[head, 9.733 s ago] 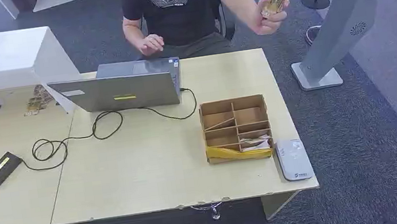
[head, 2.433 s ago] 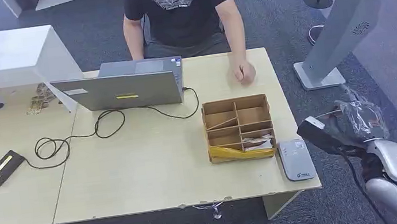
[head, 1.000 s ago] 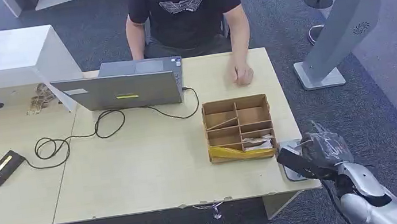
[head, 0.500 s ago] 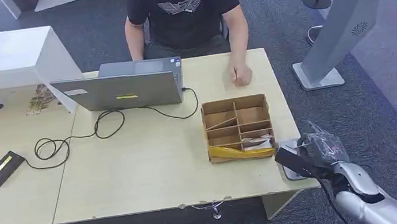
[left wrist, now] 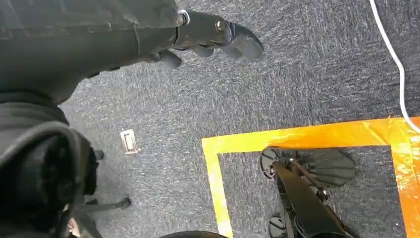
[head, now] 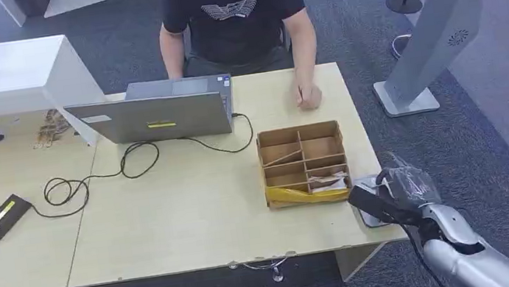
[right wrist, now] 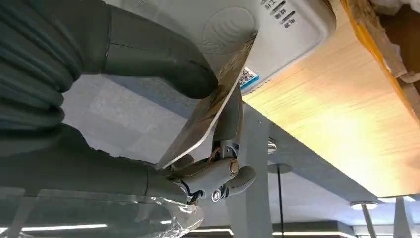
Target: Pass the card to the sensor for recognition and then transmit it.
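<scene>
My right hand [head: 401,195] hovers over the grey-white sensor [head: 367,188] at the table's front right corner and hides most of it. In the right wrist view the thumb [right wrist: 153,57] and a dark finger pinch a worn, brownish card [right wrist: 213,109]. The card is tilted, and its upper edge is at the face of the sensor [right wrist: 237,27]; I cannot tell whether they touch. My left hand [left wrist: 208,37] hangs over the carpet and holds nothing.
A cardboard divider box [head: 304,163] stands right beside the sensor. A person [head: 234,12] sits behind the table with a fist [head: 308,97] resting on it, next to a laptop [head: 159,115]. A grey kiosk stand [head: 436,23] rises to the right.
Earlier the person held the card up. My right hand then came in from the right of the table with it, and in the last second edged left over the sensor.
</scene>
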